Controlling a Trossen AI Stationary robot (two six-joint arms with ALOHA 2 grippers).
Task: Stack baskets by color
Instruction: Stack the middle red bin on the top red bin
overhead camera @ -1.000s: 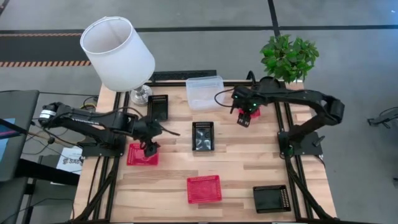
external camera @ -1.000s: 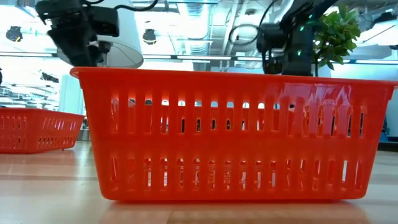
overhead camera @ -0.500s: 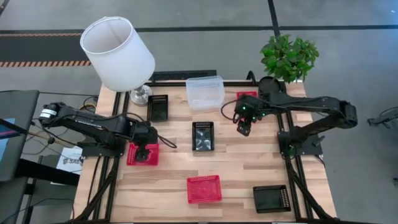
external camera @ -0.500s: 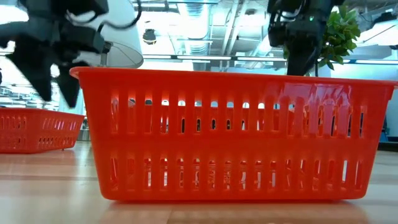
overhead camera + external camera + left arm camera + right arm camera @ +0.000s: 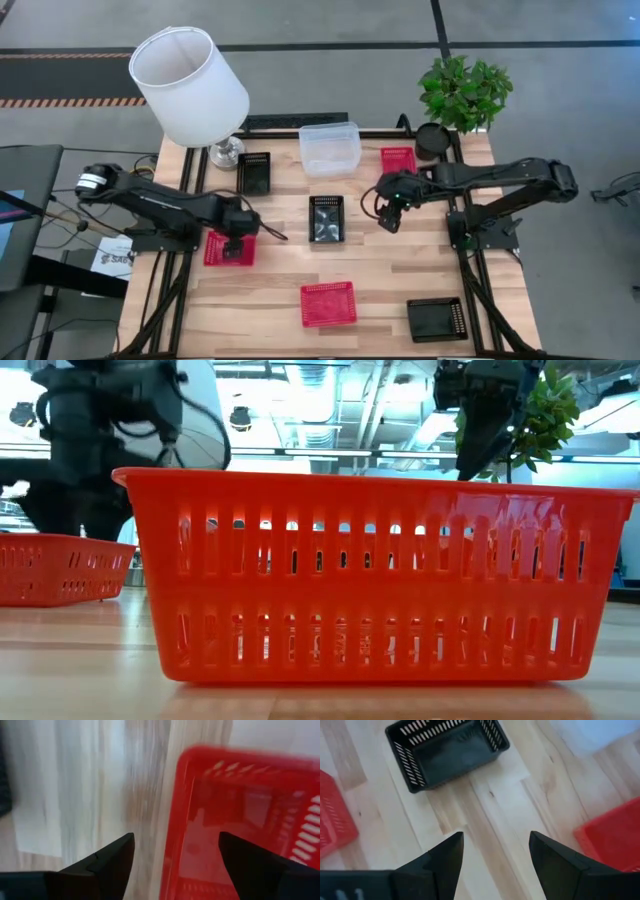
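Observation:
My left gripper (image 5: 232,245) (image 5: 175,865) hangs open, pointing down, low over a red basket (image 5: 228,248) at the table's left. In the left wrist view one finger stands outside a side wall of this basket (image 5: 175,815) and one over its inside; no touch shows. My right gripper (image 5: 388,214) (image 5: 495,855) is open over bare table. It sits between a black basket (image 5: 326,218) (image 5: 447,750) and a red basket (image 5: 398,159) at the far right. A clear basket stands at the far middle. Another red basket (image 5: 328,303) (image 5: 370,575) rests near the front edge.
A black basket (image 5: 254,172) stands far left and another (image 5: 437,319) near right. A white lamp (image 5: 190,85) rises over the far left corner. A round black pot (image 5: 433,137) and a green plant (image 5: 465,92) are at the far right corner. Bare wood lies between the baskets.
My left gripper has come down over the left red basket, turning a little. My right gripper has swung away from the far right red basket toward the table's near edge and middle, staying open. The far right red basket has moved toward the far edge.

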